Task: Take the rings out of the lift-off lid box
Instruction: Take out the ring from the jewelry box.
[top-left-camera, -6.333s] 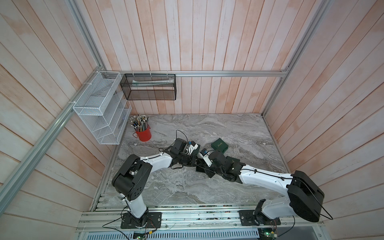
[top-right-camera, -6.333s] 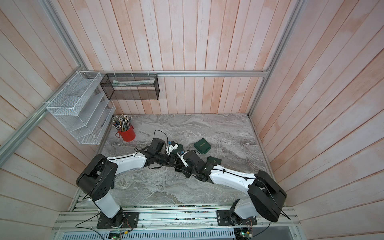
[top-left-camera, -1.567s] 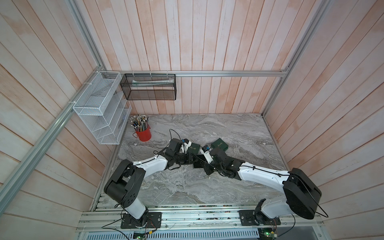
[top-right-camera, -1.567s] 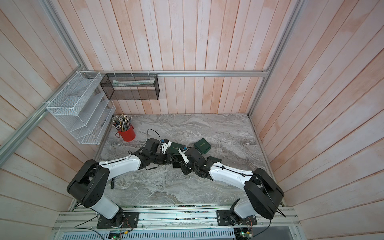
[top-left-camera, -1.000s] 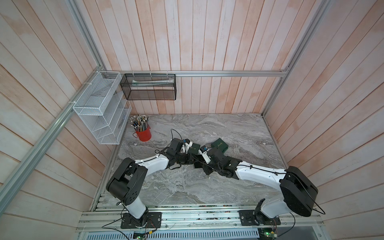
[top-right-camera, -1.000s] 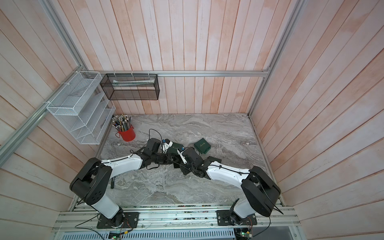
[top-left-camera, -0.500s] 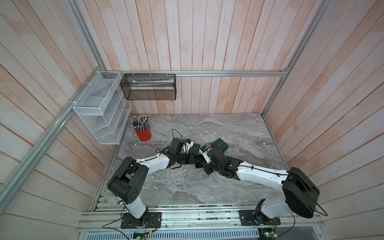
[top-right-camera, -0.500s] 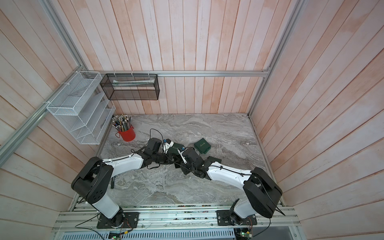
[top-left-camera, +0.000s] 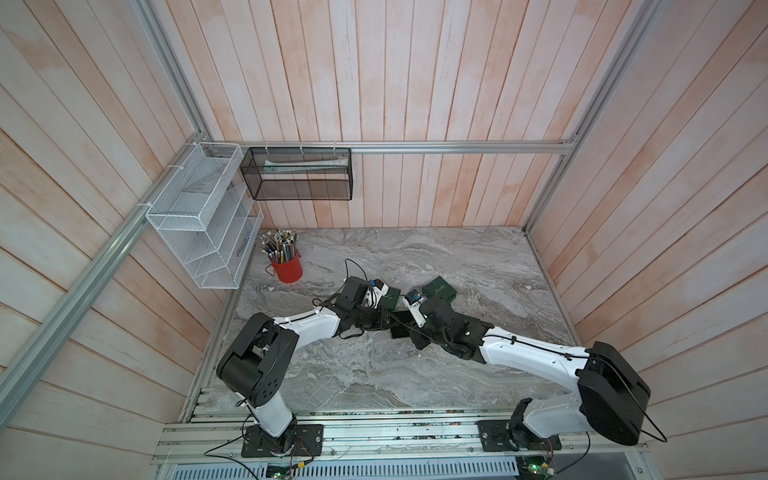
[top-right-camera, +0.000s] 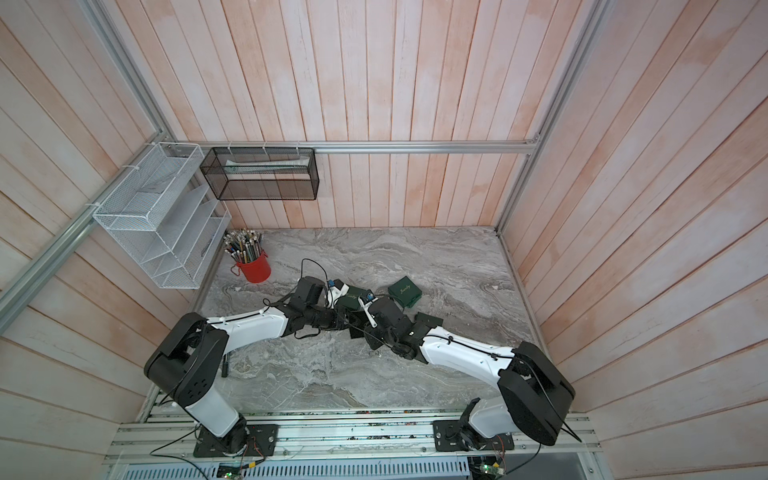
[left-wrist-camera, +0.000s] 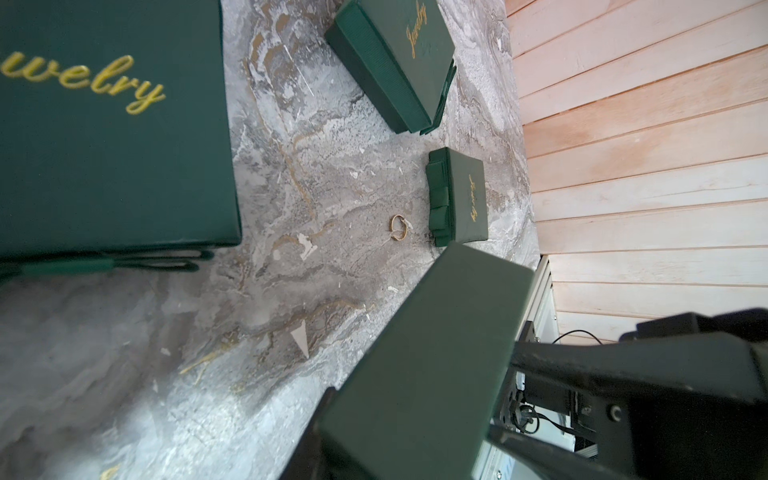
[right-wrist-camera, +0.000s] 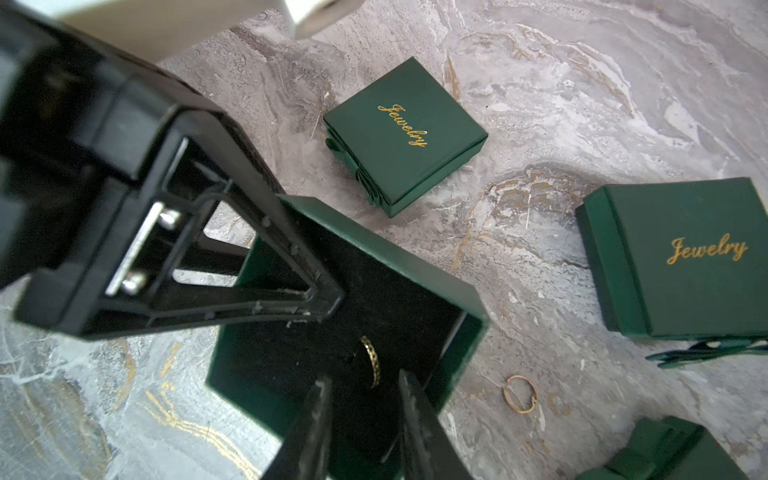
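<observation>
The lift-off lid box is a green base with a black lining, lid off. My left gripper is shut on its wall, with one finger reaching inside. One of the rings, a thin golden band, stands upright in the lining. My right gripper is open just above it, a fingertip on each side and not touching. Another ring, a thin open hoop, lies on the marble beside the box and shows again in the left wrist view. In both top views the arms hide part of the box.
Closed green "Jewelry" boxes lie around: one behind the open box, a larger one beside it, a small one near the loose ring. A red pencil cup stands at the back left. Wire racks hang on the wall.
Over six seconds both grippers have shifted slightly apart and a green box now shows between them. In the last second hardly anything has moved.
</observation>
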